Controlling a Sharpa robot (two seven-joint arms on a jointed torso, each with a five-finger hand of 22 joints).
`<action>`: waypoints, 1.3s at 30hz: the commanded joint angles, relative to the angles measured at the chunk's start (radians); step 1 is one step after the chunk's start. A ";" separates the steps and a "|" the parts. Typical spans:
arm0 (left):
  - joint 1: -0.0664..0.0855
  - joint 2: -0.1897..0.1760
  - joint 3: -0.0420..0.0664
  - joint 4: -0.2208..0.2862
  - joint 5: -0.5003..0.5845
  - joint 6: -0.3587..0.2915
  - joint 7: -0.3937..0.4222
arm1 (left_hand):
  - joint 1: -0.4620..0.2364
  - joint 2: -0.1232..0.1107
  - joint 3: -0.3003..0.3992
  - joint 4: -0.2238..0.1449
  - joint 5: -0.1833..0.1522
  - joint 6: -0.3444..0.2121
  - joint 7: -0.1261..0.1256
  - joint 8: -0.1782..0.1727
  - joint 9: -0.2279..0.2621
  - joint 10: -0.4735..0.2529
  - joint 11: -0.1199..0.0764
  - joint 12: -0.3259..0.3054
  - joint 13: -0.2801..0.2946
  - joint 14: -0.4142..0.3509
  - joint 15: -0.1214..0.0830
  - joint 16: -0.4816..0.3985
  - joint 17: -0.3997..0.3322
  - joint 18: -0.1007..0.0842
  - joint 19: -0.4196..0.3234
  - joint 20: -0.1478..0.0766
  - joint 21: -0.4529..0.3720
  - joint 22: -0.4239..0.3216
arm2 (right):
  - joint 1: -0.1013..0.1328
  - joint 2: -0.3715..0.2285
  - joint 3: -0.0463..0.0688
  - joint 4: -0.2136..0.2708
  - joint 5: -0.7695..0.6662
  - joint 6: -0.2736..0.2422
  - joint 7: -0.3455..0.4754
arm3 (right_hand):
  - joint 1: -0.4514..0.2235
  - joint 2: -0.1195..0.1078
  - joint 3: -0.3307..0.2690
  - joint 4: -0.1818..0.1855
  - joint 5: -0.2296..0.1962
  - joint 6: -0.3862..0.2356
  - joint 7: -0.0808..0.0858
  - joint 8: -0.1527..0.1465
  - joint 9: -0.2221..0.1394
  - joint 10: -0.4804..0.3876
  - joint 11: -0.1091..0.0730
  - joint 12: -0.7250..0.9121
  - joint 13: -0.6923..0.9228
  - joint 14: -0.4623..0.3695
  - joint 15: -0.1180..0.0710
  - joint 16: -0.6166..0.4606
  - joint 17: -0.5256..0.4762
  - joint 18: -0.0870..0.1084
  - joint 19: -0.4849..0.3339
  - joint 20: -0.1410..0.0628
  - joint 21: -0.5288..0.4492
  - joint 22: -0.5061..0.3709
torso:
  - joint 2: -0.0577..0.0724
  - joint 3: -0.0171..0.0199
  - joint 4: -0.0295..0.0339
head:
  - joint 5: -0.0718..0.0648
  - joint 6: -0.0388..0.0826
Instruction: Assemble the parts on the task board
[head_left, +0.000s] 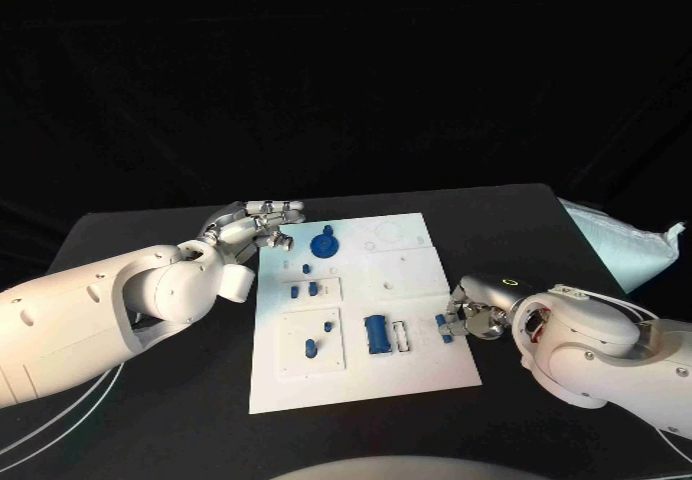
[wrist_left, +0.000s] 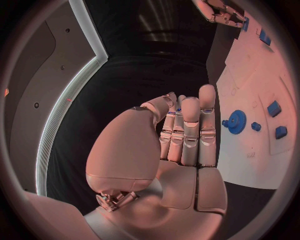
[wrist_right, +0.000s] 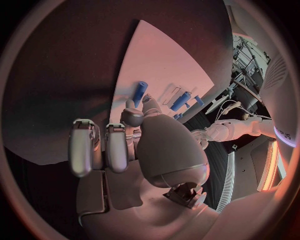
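Note:
The white task board (head_left: 418, 375) lies mid-table. On it are a blue gear (head_left: 326, 243), a blue cylinder (head_left: 376, 333) and several small blue pieces such as one (head_left: 310, 349) near its front left. My left hand (head_left: 257, 228) hovers at the board's far left edge beside the gear (wrist_left: 236, 121), fingers (wrist_left: 189, 131) straight and holding nothing. My right hand (head_left: 469, 318) sits at the board's right edge with fingers curled in. It pinches a small blue peg (head_left: 444, 328) between thumb and finger, and the peg (wrist_right: 140, 92) sticks out past the fingertips.
A white padded bag (head_left: 627, 245) lies at the table's far right. White cables (head_left: 58, 420) run along the front left. The black table (head_left: 173, 420) has free room on both sides of the board.

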 joint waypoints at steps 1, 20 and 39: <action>0.000 0.001 0.001 0.002 -0.004 0.020 0.006 | 0.001 0.004 -0.008 0.000 0.004 -0.009 0.000 0.004 -0.001 -0.005 0.000 0.004 0.001 -0.004 -0.002 0.002 -0.001 0.016 0.003 0.000 -0.004 -0.002 | -0.003 0.008 0.000 -0.006 -0.047 0.029 -0.014 | -0.009 0.000 -0.003 0.004 -0.001 0.008 0.002 -0.007 -0.001 -0.006 -0.001 -0.006 -0.001 0.058 0.005 -0.006 0.004 -0.015 -0.007 0.001 -0.005 0.007 | 0.000 -0.0003 0.0011 | 0.001 0.000; 0.000 -0.001 0.001 0.001 -0.004 0.030 -0.001 | 0.001 0.006 -0.011 -0.002 0.004 -0.011 0.001 0.005 -0.002 -0.008 0.001 0.007 0.001 -0.006 -0.001 0.001 -0.005 0.017 0.002 0.000 -0.011 -0.005 | -0.028 0.065 0.000 -0.036 -0.244 0.223 -0.020 | 0.006 -0.010 -0.025 0.008 -0.096 0.020 0.000 -0.014 0.000 0.000 -0.003 -0.007 0.002 0.059 0.004 -0.006 0.007 -0.016 -0.006 -0.001 -0.007 0.009 | -0.001 -0.0004 0.0005 | 0.005 -0.006; -0.001 0.000 0.001 0.001 -0.007 0.033 -0.003 | 0.001 0.006 -0.011 -0.002 0.004 -0.011 0.001 0.005 -0.002 -0.008 0.001 0.007 0.001 -0.006 -0.001 0.001 -0.005 0.017 0.002 0.000 -0.011 -0.005 | -0.036 0.093 -0.001 -0.035 -0.239 0.150 -0.023 | 0.134 0.076 0.077 -0.049 -0.159 0.044 -0.018 -0.017 0.005 0.016 -0.020 0.008 0.021 0.065 -0.011 0.007 0.031 -0.020 0.008 -0.014 0.003 0.028 | 0.000 -0.0011 0.0000 | 0.003 -0.005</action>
